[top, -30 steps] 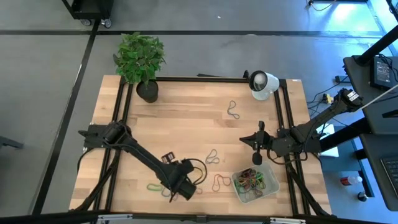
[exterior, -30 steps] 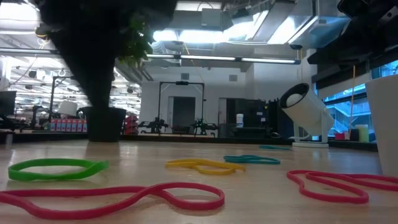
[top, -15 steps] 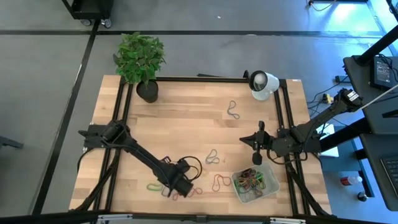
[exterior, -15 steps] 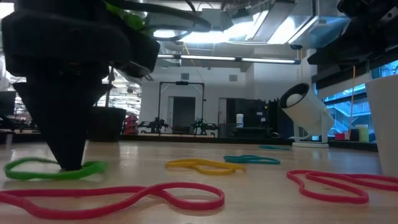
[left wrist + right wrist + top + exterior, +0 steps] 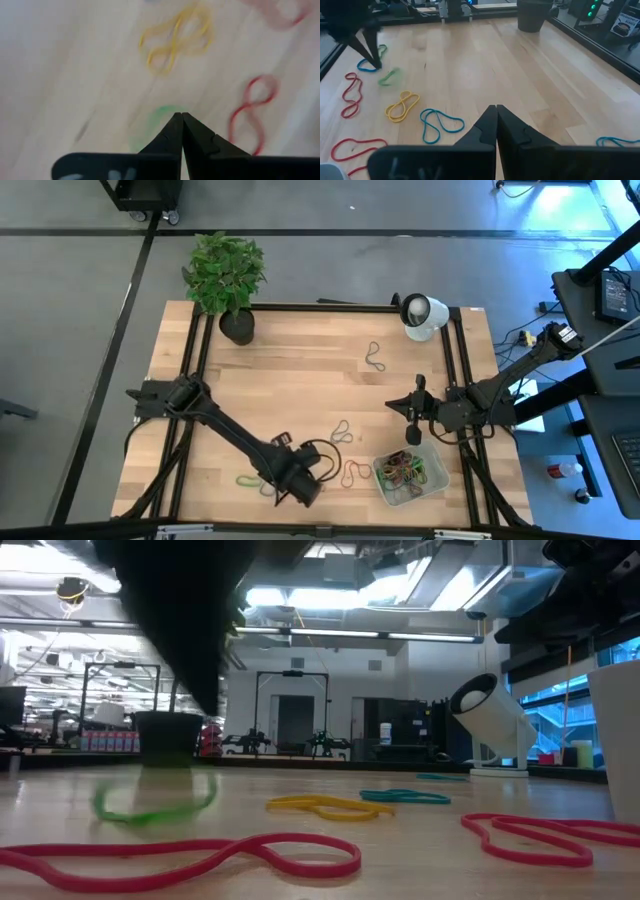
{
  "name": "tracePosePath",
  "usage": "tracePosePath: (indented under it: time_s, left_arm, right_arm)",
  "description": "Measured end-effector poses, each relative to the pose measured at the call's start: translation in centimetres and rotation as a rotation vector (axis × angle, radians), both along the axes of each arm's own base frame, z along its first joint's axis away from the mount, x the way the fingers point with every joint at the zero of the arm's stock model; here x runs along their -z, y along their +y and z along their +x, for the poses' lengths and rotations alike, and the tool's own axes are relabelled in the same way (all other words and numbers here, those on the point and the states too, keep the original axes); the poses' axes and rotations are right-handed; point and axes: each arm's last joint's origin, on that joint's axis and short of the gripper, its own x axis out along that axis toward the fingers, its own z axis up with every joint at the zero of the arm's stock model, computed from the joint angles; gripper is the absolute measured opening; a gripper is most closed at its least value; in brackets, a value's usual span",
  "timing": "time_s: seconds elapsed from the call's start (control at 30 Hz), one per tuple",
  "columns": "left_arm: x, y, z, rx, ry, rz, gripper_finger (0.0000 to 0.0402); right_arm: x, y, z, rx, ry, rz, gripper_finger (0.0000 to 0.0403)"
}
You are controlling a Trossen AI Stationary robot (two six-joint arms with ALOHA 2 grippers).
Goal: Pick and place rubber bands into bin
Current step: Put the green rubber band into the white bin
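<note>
My left gripper (image 5: 303, 492) is near the table's front edge, left of the bin (image 5: 432, 488), and is shut on nothing, above a green rubber band (image 5: 150, 131). In the low view its fingers point down (image 5: 205, 705) and the blurred green band (image 5: 155, 802) is under them. Loose rubber bands lie on the wood around it: red (image 5: 190, 860), yellow (image 5: 325, 806), blue (image 5: 405, 796) and another green one (image 5: 245, 478). The bin holds several bands. My right gripper (image 5: 411, 432) is shut on nothing, just beyond the bin's far left corner. My left gripper has its two fingertips shut above the green band, coming from above and pointing down. The loop is loose below the tips, low over the wood. Whether its lower end still touches the table cannot be told through the blur.
A potted plant (image 5: 237, 327) stands at the far left corner and a white round device (image 5: 422, 315) at the far right. Black frame rails (image 5: 195, 380) run along the table's sides. A second red band (image 5: 560, 835) lies by the bin's wall (image 5: 615, 740).
My left gripper went down onto the green band, took hold of it, then rose and moved toward the table's right edge. The green band has left its flat place on the wood and shifted right with the gripper, loose under it.
</note>
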Motion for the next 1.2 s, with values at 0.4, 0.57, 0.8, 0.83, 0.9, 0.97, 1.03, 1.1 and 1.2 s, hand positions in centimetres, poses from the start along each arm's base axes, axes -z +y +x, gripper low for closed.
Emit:
tracePosePath:
  time_s: [0.4, 0.57, 0.8, 0.83, 0.9, 0.97, 1.03, 1.1, 1.2]
  left_arm:
    - [-4.2, 0.5, 2.3, 0.158, -0.144, 0.119, 0.0001]
    - [-2.1, 1.8, 0.6, 0.016, 0.074, 0.035, 0.0030]
    - [2.5, 3.2, -2.0, -0.139, 0.274, 0.057, 0.0121]
    - [2.9, 3.3, -2.3, -0.155, 0.283, 0.062, 0.0132]
    - [3.5, 3.4, -2.5, -0.162, 0.288, 0.061, 0.0150]
    - [4.0, 3.3, -2.3, -0.151, 0.262, 0.039, 0.0160]
    - [4.1, 3.2, -2.1, -0.138, 0.242, 0.026, 0.0163]
    - [4.1, 3.2, -2.0, -0.134, 0.232, 0.021, 0.0163]
    - [4.1, 3.3, -1.9, -0.130, 0.224, 0.035, 0.0158]
  right_arm:
    - [0.0, 0.0, 0.0, 0.000, 0.002, -0.001, 0.0005]
    - [0.1, 0.0, 0.0, 0.001, 0.009, -0.004, 0.0005]
    - [0.1, 0.0, -0.1, 0.000, 0.013, -0.003, 0.0005]
    - [0.1, 0.0, -0.1, 0.000, 0.013, -0.002, 0.0005]
    - [0.1, 0.0, -0.1, 0.002, 0.012, 0.002, 0.0005]
    - [0.1, 0.0, -0.1, 0.003, 0.011, 0.004, 0.0005]
    - [0.1, 0.0, -0.1, 0.003, 0.011, 0.005, 0.0005]
    - [0.1, 0.0, -0.1, 0.003, 0.011, 0.005, 0.0005]
    - [0.1, 0.0, -0.1, 0.004, 0.011, 0.006, 0.0005]
